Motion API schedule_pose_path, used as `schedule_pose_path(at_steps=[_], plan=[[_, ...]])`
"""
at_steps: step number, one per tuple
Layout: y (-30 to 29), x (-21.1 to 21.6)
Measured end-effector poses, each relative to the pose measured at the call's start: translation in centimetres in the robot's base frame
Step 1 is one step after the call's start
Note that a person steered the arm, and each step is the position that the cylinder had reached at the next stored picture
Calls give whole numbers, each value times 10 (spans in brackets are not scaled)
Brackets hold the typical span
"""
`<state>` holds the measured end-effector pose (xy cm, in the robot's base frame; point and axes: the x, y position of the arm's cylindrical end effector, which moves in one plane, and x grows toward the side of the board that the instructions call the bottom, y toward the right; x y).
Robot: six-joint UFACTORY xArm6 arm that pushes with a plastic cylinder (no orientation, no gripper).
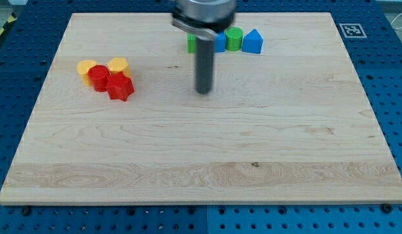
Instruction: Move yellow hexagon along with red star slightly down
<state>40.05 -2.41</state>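
The yellow hexagon (118, 65) and the red star (121, 86) sit in a tight cluster at the view's upper left, the star just below the hexagon. A red round block (99, 77) and a yellow round block (86, 67) touch them on the left. My tip (203, 91) sweeps low over the board near the top centre, well to the right of the cluster and apart from every block.
A row of blocks lies at the top edge behind the rod: a green block (191, 43), a blue block (219, 43), a green cylinder (234, 39) and a blue pointed block (253, 41). The wooden board (201, 162) lies on a blue perforated table.
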Motion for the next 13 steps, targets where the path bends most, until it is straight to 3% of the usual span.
schedule_pose_path(at_steps=[1,4,7,9,12,13], plan=[[-15,-13],[-109,-107],[-172,-59],[-174,-55],[-131,-47],[-129,-18]])
